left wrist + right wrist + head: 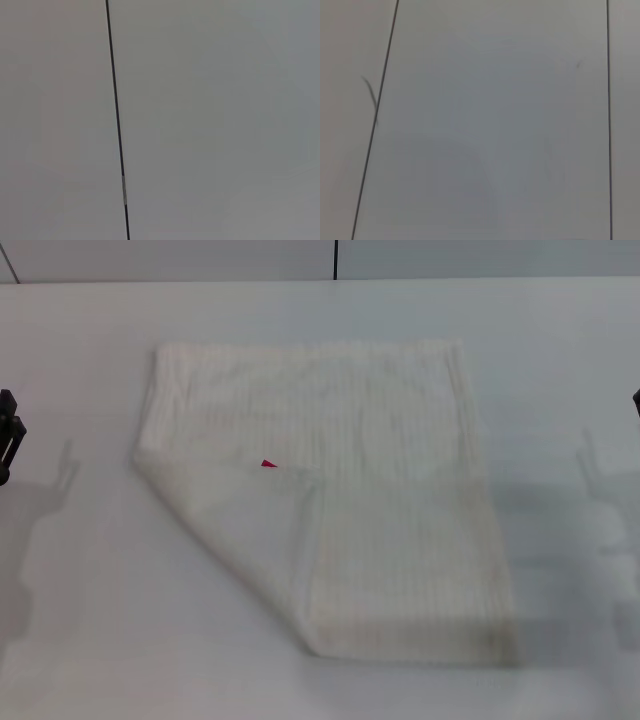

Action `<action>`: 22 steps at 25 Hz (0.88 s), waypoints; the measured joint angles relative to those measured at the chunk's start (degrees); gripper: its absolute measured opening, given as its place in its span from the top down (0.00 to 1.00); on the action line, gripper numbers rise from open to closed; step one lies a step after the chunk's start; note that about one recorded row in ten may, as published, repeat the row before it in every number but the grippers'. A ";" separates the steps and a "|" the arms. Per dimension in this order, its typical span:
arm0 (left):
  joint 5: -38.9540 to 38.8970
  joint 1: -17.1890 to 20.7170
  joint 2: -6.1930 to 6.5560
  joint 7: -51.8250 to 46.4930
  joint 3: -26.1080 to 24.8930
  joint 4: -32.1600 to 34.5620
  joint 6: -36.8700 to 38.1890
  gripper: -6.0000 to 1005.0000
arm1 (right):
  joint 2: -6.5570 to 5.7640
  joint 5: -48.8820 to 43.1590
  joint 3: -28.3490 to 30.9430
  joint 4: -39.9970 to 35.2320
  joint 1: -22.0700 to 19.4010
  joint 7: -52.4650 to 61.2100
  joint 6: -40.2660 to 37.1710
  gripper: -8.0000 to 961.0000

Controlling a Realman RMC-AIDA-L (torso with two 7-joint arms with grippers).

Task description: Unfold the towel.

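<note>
The cream-white towel (340,490) lies flat on the white table (560,360) in the head view, near the middle. Its near-left corner is folded over onto the cloth in a triangle, with the small red tag (268,463) at the tip of the fold. My left gripper (8,435) shows only as a dark part at the far left edge, well away from the towel. My right gripper (636,400) shows as a dark sliver at the far right edge. Neither touches the towel. The wrist views show only pale panels with dark seams, no towel and no fingers.
The table's far edge meets a pale wall with a dark vertical seam (335,258). Shadows of the arms fall on the table at left and right of the towel.
</note>
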 joint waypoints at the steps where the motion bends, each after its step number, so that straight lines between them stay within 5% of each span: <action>1: 0.00 0.00 0.00 0.00 0.00 0.00 0.00 0.19 | -0.02 0.00 0.00 -0.01 0.06 0.00 -0.12 0.29; 11: -0.07 0.84 0.08 -0.56 0.57 -2.23 -0.90 0.19 | -0.46 0.06 0.06 -2.46 0.08 0.01 -3.46 0.29; 13: -0.07 0.84 0.08 -0.56 0.57 -2.23 -0.90 0.19 | -1.36 0.02 0.38 -6.58 -0.11 -0.17 -7.29 0.29; 16: -0.05 0.89 0.23 -0.10 1.24 -3.55 -1.92 0.19 | -4.68 -0.03 0.71 -16.80 -0.28 -3.29 -14.54 0.29; 17: -0.06 1.02 0.36 0.29 1.40 -5.38 -3.14 0.19 | -5.85 -0.03 1.26 -21.03 -0.38 -5.50 -18.11 0.29; 18: 1.46 2.68 1.13 0.50 0.93 -14.55 -11.51 0.19 | -6.84 -0.02 2.15 -25.22 -0.46 -8.21 -22.31 0.29; 22: 5.89 3.97 2.04 0.55 -0.40 -23.39 -22.99 0.19 | -7.23 0.12 10.99 -41.33 -1.85 -21.66 -43.54 0.31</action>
